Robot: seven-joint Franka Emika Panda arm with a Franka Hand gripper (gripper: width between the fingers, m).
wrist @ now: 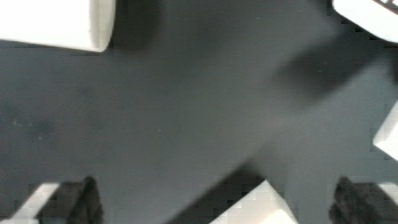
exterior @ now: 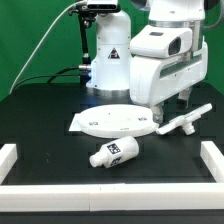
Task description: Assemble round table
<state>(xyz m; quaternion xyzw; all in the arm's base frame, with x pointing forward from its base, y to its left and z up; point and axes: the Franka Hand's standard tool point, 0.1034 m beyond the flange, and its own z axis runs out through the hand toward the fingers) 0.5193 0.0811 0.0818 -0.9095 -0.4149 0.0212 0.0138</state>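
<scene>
The large round disc [exterior: 115, 122] lies flat in the middle of the black table. The short cylinder post [exterior: 113, 152] lies on its side in front of it, tags showing. The armed foot piece [exterior: 181, 122] lies by the disc's edge, toward the exterior view's right. My gripper [exterior: 174, 105] hangs above the gap between disc and foot piece, touching neither. In the wrist view the gripper [wrist: 214, 205] is open and empty, its dark fingers [wrist: 63, 200] far apart. A white pointed tip [wrist: 267, 205] shows below them; I cannot tell which part it belongs to.
White rails edge the table at the exterior view's left [exterior: 8, 160], front [exterior: 110, 197] and right [exterior: 212, 160]. The arm's white base [exterior: 108, 60] stands behind the disc. White shapes sit at the wrist view's edges [wrist: 54, 25], [wrist: 388, 130].
</scene>
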